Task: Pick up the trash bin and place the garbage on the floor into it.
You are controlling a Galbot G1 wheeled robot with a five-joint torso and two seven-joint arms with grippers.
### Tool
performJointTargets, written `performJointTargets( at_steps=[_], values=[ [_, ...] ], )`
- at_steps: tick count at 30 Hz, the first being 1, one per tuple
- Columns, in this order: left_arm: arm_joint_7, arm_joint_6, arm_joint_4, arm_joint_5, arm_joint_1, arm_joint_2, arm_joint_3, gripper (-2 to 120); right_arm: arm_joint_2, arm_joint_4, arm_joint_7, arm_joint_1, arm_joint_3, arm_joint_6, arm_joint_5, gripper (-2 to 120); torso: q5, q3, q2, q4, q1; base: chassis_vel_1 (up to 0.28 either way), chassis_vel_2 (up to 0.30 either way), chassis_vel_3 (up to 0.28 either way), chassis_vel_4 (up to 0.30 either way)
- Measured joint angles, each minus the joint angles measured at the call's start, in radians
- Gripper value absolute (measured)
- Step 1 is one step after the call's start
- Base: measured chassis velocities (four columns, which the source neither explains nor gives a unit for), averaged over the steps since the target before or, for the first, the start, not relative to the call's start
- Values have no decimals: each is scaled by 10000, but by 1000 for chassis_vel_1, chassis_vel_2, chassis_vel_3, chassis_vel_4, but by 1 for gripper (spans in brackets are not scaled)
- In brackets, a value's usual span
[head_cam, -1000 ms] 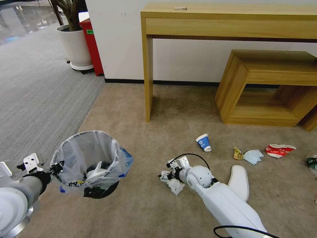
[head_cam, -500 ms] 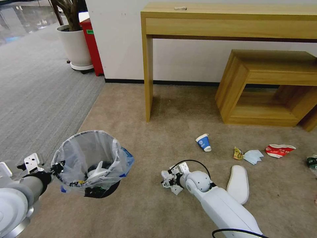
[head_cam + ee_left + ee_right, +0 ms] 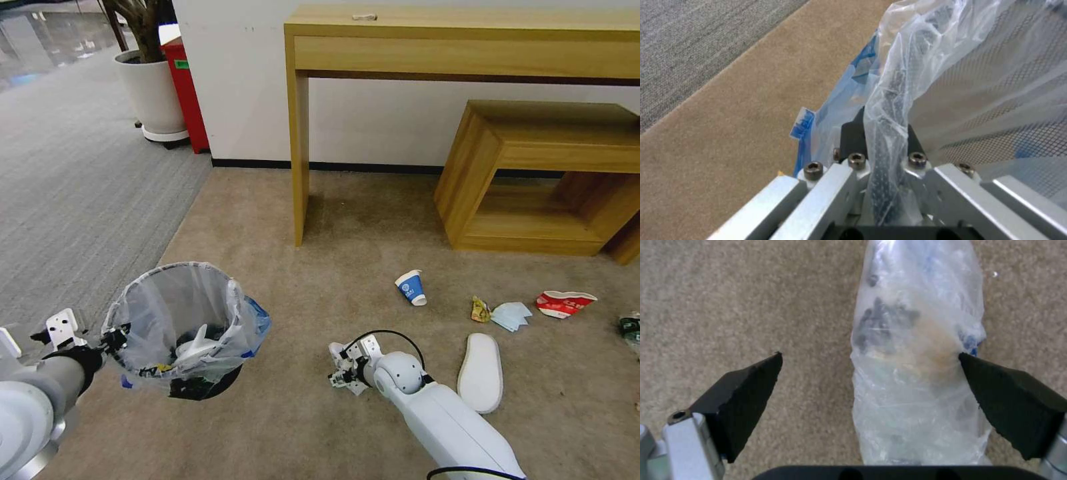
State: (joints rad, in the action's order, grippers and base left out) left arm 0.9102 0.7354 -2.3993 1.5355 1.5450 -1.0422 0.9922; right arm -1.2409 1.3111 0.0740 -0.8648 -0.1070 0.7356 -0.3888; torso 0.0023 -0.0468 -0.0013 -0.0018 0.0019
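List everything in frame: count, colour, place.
trash bin: 1, black mesh, clear liner with blue patch, held off the carpet at its rim, litter inside
plastic-wrapped packet: 1, clear, on the carpet between the right fingers
paper cup: 1, blue-white, tipped on the carpet
slipper: 1, white, beside the right arm
wrapper: 1, yellow-red, by the mask
mask: 1, pale blue, on the carpet
crushed bowl: 1, red-white, far right
desk: 1, light wood, against the wall
low shelf: 1, light wood, under the desk
planter: 1, white, far left
red box: 1, beside the planter
left end effector: shut on the bin rim
right end effector: open, straddling the packet
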Motion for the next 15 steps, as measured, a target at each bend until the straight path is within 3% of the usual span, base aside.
performJointTargets(
  at_steps=[7, 15],
  values=[
    [4, 0, -37, -13, 26, -48, 1, 1, 173, 112, 1, -56, 107, 0, 136, 95, 1, 0, 0, 0, 0, 0, 0, 0, 0],
    [12, 0, -77, -47, 26, -97, -47, 1, 528, 197, -8, -86, 292, -1, 155, 66, 1, 0, 0, 0, 0, 0, 0, 0, 0]
  ],
)
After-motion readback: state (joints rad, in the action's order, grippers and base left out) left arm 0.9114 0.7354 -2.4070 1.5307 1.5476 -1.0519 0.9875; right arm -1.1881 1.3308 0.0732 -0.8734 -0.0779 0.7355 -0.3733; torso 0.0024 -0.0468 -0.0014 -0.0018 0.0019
